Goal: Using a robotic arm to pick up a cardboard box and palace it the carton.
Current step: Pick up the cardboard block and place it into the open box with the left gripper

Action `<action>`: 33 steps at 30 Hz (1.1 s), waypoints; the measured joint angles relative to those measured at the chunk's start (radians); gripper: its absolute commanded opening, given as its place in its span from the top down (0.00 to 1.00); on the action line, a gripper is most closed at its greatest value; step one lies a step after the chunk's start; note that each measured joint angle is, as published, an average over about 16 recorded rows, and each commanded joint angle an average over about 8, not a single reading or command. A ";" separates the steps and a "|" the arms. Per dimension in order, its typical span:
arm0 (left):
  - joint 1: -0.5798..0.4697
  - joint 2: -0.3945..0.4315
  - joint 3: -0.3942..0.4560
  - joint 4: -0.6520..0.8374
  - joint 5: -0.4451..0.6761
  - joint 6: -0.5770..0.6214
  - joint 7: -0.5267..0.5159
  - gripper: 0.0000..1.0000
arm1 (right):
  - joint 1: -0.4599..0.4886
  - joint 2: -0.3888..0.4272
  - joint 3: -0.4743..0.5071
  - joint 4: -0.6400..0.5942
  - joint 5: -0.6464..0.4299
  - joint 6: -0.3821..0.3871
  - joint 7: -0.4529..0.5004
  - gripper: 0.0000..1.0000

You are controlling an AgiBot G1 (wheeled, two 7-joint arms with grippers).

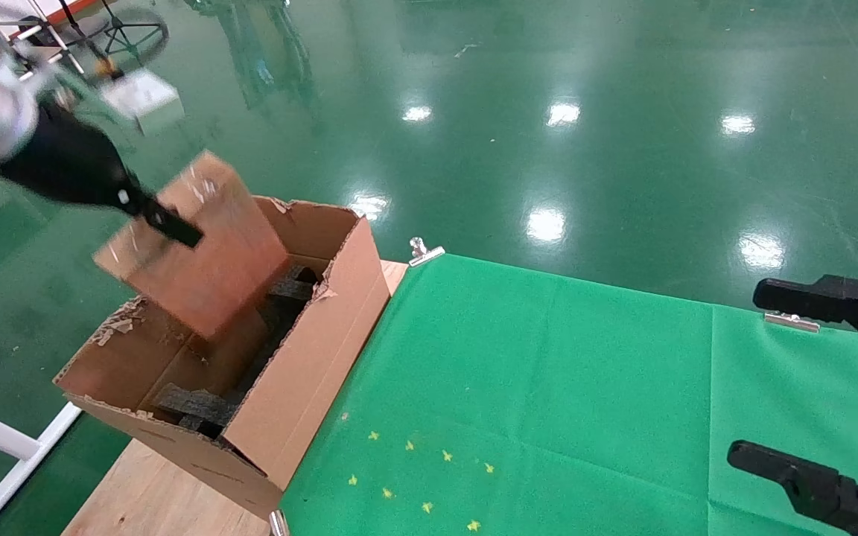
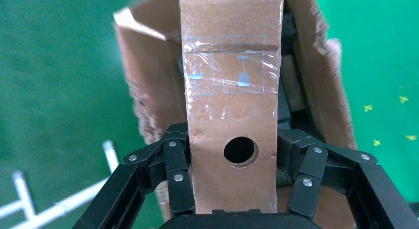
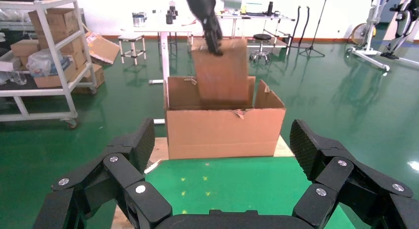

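The left gripper [image 2: 236, 189] was clamped on the cardboard box [image 1: 198, 242], one finger [image 2: 175, 177] pressed flat to each of its broad sides. The box hung tilted above the carton [image 1: 302, 372], its lower corner already past the torn rim and over the dark foam pieces [image 1: 194, 406] inside. Gripping at the upper end evidently left the lower end free to enter the opening. The carton stood on the desk [image 1: 153, 495] beside the green cloth [image 1: 548, 394]. The right gripper [image 3: 225, 169] hung spread wide and empty over the cloth, well clear.
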 measured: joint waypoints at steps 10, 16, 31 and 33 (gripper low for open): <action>0.161 0.012 0.028 0.231 -0.016 -0.131 0.107 1.00 | 0.000 0.000 0.000 0.000 0.000 0.000 0.000 0.00; 0.233 0.047 0.035 0.378 -0.026 -0.197 0.184 1.00 | 0.000 0.000 0.000 0.000 0.000 0.000 0.000 0.00; 0.365 0.159 0.007 0.723 -0.096 -0.313 0.368 1.00 | 0.000 0.000 0.000 0.000 0.000 0.000 0.000 0.00; 0.378 0.172 0.003 0.759 -0.103 -0.321 0.386 1.00 | 0.000 0.000 0.000 0.000 0.000 0.000 0.000 0.00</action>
